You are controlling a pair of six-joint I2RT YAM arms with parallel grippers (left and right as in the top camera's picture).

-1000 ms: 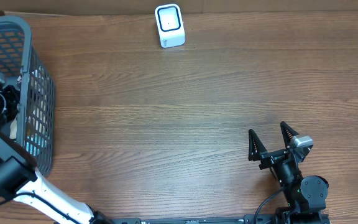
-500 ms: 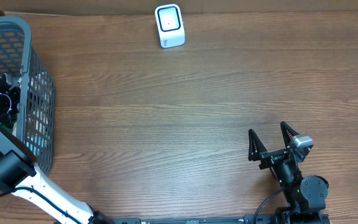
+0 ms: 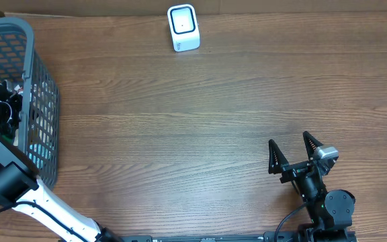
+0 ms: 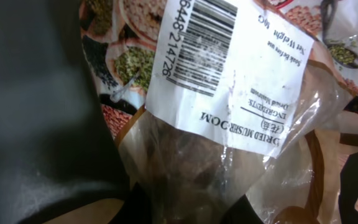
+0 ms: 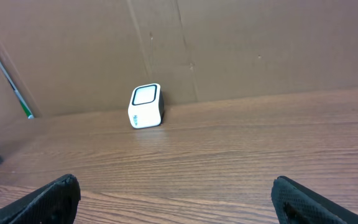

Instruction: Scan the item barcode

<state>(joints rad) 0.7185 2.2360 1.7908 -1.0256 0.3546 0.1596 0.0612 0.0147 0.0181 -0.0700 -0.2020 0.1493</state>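
1. Plastic bag (image 4: 229,155) of dried mushrooms filled the left wrist view. The left gripper (image 3: 4,106) was clamped shut on its lower end, its fingers only dark blurs.
2. The barcode label (image 4: 229,68) was cut off by the top edge.
3. Overhead, the grey basket (image 3: 42,101) at the table's (image 3: 180,134) left edge hid the bag.
4. The right gripper (image 3: 289,140) stood wide open and empty near the front edge.
5. Open wood lay between the basket and the white scanner (image 3: 183,27) at the far edge.
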